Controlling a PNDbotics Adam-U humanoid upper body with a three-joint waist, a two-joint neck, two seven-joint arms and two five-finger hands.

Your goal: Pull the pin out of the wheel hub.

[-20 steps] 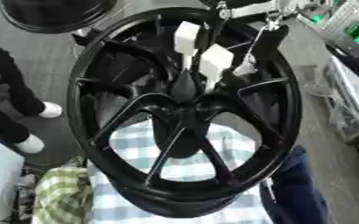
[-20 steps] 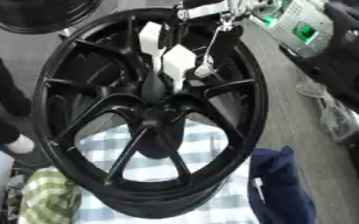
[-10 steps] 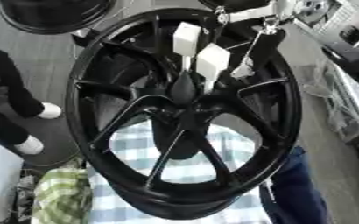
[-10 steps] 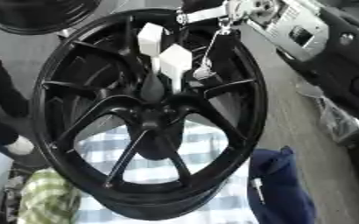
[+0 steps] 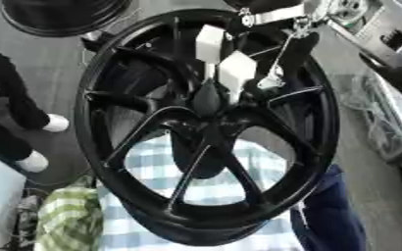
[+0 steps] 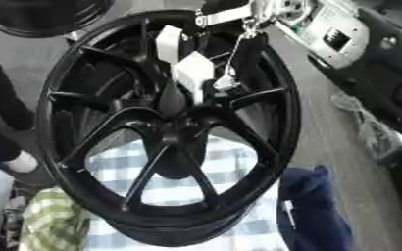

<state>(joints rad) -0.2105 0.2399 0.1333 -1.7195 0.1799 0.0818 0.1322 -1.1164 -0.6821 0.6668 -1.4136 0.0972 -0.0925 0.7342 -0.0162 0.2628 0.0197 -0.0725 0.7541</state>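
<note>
While the black wheel hub (image 5: 206, 132) is filling the view, the right hand (image 5: 277, 12) is reaching over its far rim; finger state unclear.

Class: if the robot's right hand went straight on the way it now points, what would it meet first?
The right hand points down and left into the wheel, toward its middle. First in that line looks to be the dark pointed piece at the hub, probably the pin. Depth is unclear, so they may already touch.
</note>
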